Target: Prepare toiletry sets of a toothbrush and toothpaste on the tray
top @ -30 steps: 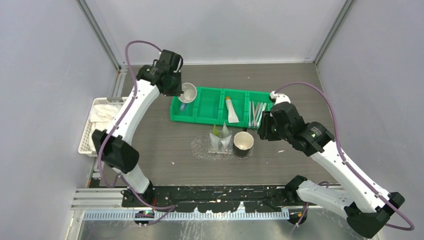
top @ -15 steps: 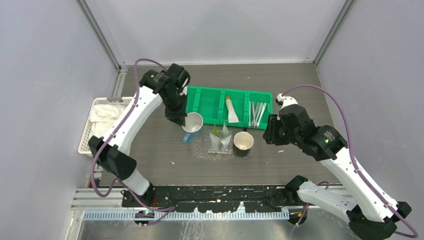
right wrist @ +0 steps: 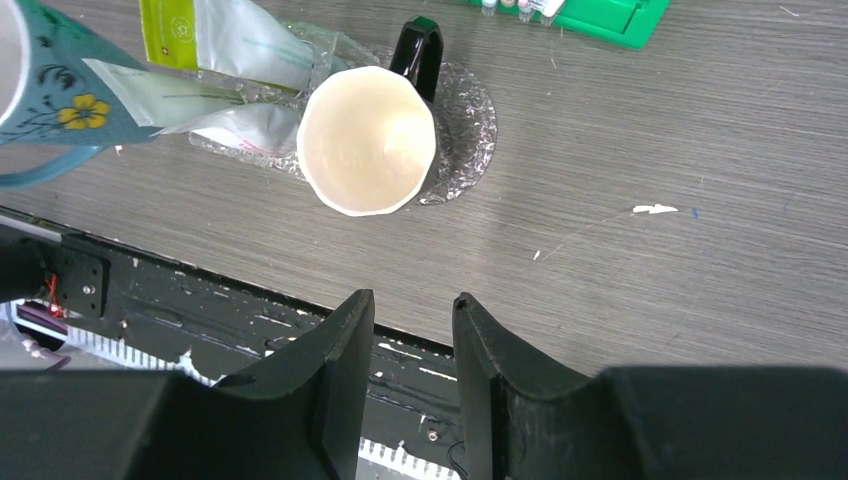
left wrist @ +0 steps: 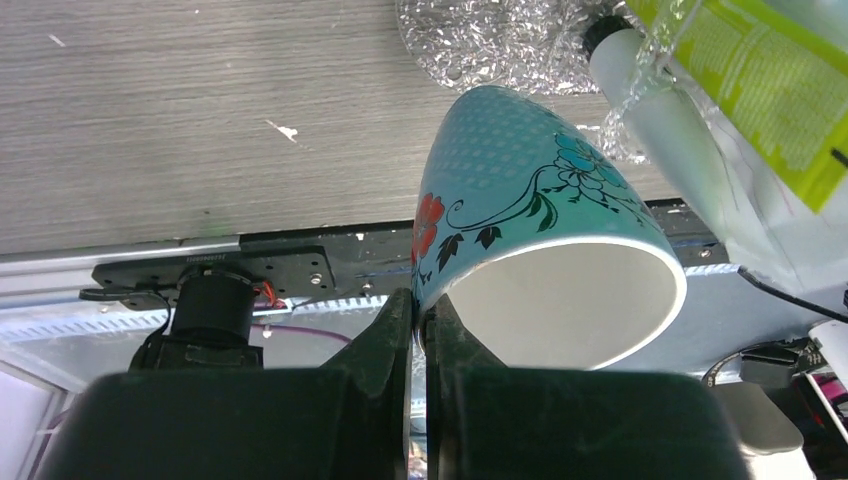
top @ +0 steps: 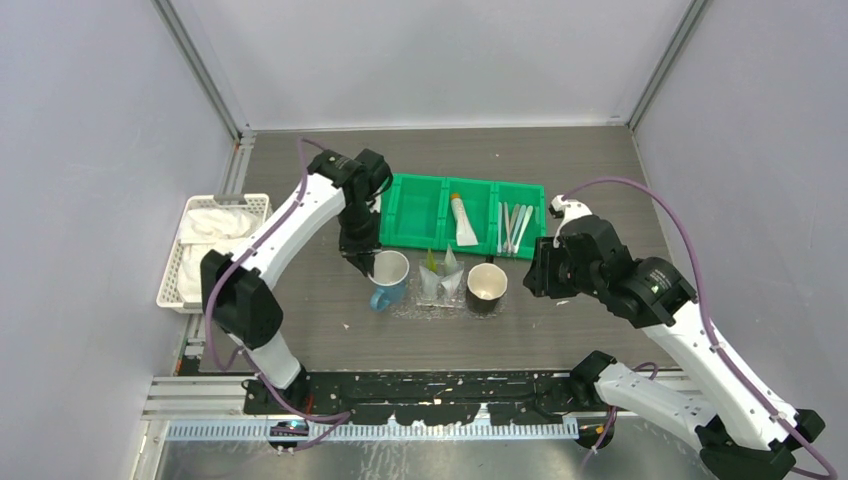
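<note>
Tray point(right wrist: 470, 130) rests on grey wood-grain table point(top: 600, 165) enclosed by pale walls point(top: 450, 60).

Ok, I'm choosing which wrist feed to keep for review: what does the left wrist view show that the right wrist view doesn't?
Only the left wrist view: the left gripper, its jaws shut on the rim of the teal mug.

Only the right wrist view: the right gripper with jaws open and empty, the dark mug with a cream inside standing on the tray, and a corner of the green bin.

Both: the teal mug, the glittery tray and the clear-wrapped toiletry sets on it.
</note>
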### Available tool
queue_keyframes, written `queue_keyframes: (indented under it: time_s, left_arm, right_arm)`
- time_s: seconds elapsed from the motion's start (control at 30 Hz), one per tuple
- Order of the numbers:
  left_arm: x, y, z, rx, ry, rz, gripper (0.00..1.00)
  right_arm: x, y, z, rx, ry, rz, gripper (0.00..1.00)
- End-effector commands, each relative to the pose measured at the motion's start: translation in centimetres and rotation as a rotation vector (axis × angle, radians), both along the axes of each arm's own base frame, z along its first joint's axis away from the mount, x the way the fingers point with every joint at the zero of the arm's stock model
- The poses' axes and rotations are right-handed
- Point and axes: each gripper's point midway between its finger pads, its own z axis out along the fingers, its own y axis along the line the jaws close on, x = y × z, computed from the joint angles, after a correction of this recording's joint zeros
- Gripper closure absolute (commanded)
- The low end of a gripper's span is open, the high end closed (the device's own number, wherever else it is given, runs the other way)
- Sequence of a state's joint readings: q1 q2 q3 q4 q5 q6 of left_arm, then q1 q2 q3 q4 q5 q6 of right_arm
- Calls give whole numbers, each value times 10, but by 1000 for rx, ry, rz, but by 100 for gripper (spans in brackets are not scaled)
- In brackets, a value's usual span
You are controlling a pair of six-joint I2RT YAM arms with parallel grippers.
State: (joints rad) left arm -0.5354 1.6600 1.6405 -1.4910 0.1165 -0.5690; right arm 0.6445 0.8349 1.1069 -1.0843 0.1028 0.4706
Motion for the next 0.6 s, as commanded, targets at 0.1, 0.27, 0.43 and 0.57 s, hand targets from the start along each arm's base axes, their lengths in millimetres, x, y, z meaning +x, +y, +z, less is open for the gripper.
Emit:
queue_keyframes:
  time_s: [0.1,0.27,0.43,0.57]
  left_arm:
    - [14,-19,-19,-61,2,26,99]
    - [36,-29,-29,-85,-81,47,99]
    - [44,-33,-44,-94,-115,70,99]
    - [46,-26,-58,-53,-125,78,99]
  right_arm:
    - [-2,6,12,53,-49,40,59]
    - [-4,5,12,58,-55,37,59]
    - [-5,5,12,66,-57,41,59]
    - [-5,5,11,66,-56,41,59]
